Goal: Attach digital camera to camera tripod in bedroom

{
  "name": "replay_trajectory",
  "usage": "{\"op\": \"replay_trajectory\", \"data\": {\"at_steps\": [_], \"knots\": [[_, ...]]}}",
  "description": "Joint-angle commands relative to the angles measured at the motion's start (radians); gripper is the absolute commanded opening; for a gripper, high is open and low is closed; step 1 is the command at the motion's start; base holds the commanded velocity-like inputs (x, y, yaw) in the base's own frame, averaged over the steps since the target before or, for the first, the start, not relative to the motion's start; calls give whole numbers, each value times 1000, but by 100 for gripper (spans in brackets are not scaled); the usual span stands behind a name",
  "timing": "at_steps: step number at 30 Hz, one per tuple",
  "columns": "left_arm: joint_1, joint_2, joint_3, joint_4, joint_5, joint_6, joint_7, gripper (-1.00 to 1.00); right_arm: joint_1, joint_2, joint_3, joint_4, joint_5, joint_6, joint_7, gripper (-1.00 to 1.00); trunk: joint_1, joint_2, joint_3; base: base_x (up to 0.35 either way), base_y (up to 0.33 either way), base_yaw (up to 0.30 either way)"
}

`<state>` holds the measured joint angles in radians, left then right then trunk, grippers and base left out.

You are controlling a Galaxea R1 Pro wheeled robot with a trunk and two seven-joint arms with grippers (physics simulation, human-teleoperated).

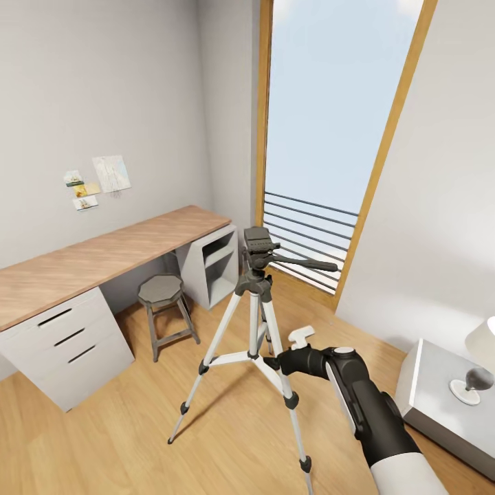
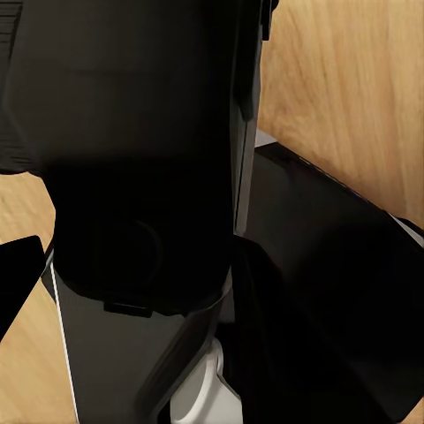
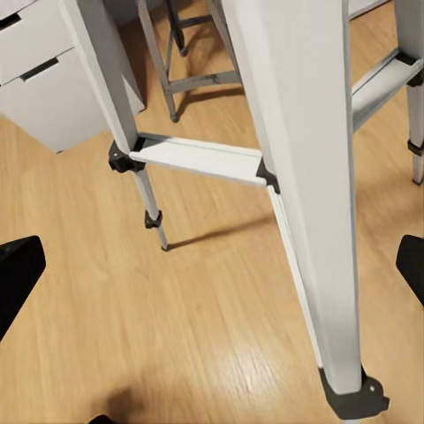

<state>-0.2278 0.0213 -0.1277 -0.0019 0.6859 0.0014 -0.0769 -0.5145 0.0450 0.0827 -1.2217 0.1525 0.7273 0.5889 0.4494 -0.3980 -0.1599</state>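
Silver-legged, the camera tripod (image 1: pixel 258 323) is stood on the wood floor (image 1: pixel 124 440) between the stool (image 1: pixel 163 309) and the window (image 1: pixel 330 151). The right gripper (image 3: pixel 212 265) (jaws spread wide) is held near one leg; the left's state cannot be told.

Camera tripod (image 1: pixel 256 323) before window (image 1: pixel 330 137) — stool (image 1: pixel 163 309), desk (image 1: pixel 96 258) left.
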Motion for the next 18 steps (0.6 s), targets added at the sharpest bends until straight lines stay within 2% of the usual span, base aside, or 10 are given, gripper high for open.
{"op": "replay_trajectory", "data": {"at_steps": [1, 5, 11, 18], "knots": [[-1, 0, -8, 0, 7, 0, 0, -100, -1, 1, -1, -1, 10, 1, 8, 100, 1, -2, -2, 0, 0, 0], [-1, 0, -8, 0, 7, 0, 0, -100, -1, 4, -3, 0, 10, -5, 1, 100, 1, -2, -2, 0, 0, 0], [-1, 0, -8, 0, 7, 0, 0, -100, -1, 9, -8, 21, 7, -64, -45, 100, 1, -2, -2, 0, 0, 0], [-1, 0, -7, 0, 8, 0, 0, -100, -1, 14, -8, 156, 3, -167, -111, 100, 1, -2, -2, 0, 0, 0]]}}
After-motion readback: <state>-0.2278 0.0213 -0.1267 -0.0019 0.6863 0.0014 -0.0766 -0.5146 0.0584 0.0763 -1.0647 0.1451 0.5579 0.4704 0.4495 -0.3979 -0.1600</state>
